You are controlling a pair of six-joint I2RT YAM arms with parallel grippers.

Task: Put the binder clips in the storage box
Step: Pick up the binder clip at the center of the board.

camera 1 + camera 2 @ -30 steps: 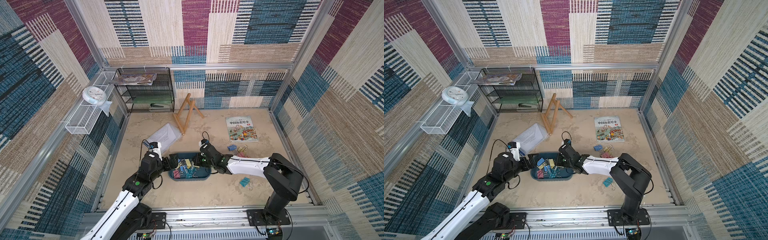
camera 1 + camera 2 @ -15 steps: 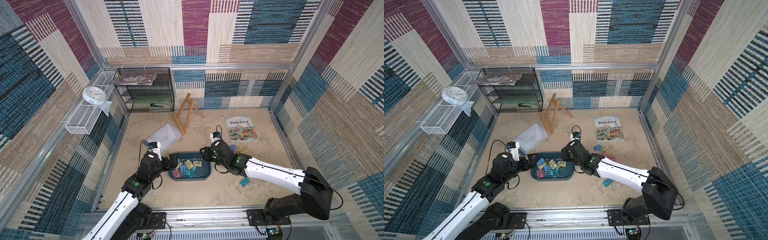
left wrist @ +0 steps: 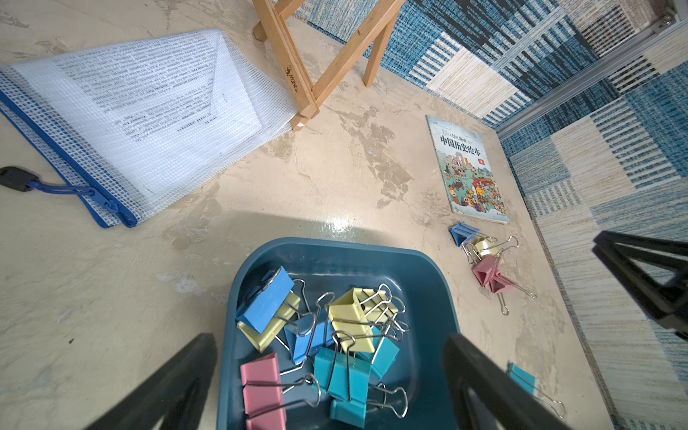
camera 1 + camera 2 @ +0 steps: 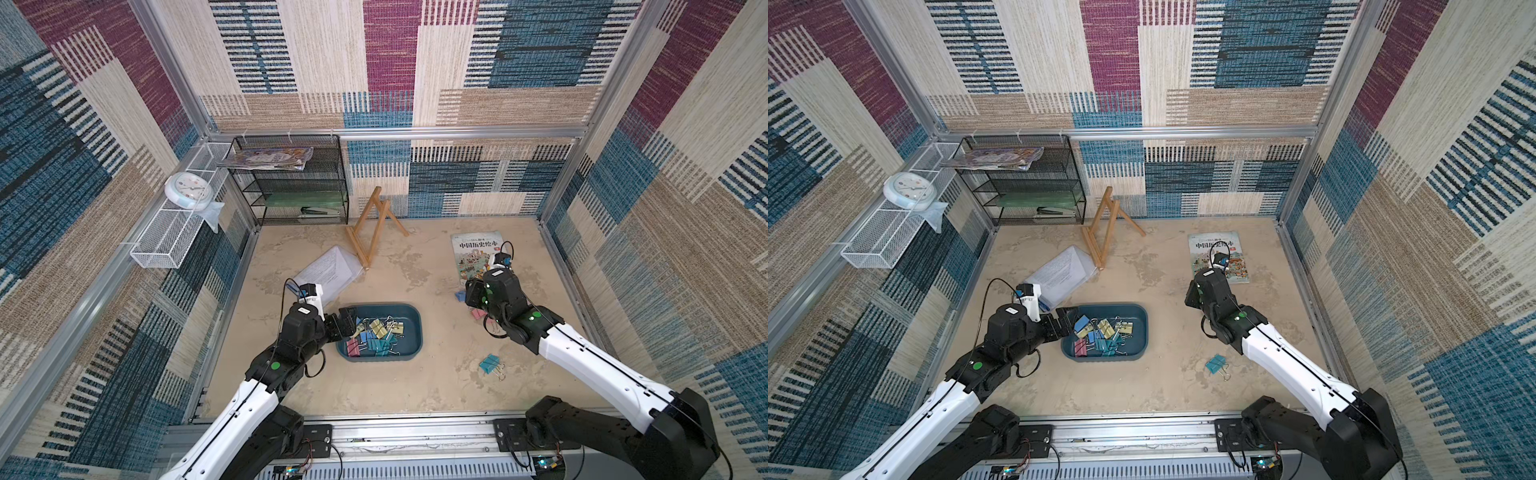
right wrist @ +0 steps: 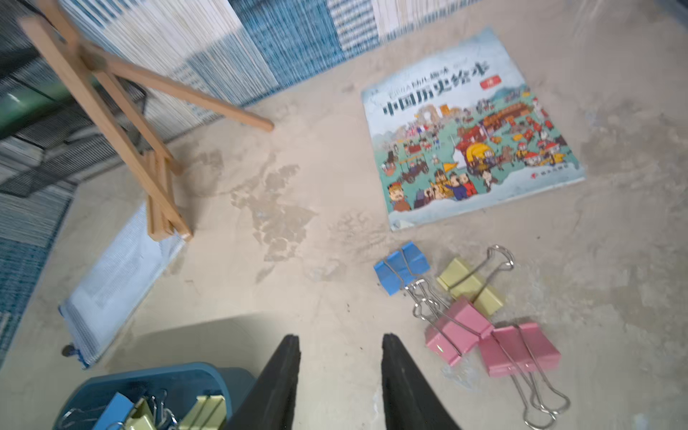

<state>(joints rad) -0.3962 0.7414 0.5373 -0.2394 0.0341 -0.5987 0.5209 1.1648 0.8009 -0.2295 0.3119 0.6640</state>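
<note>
Tabletop (image 4: pixel 436 395), five loose binder clips (image 4: pixel 489 363)

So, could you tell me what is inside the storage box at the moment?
A heap of binder clips: blue, yellow, teal and pink. Upper clips partly cover lower ones, and the left gripper hides the storage box's far left corner, so I cannot count them.

storage box (image 4: pixel 412 332): dark teal | binder clips (image 3: pixel 350 320): pink, yellow, blue, teal
</note>
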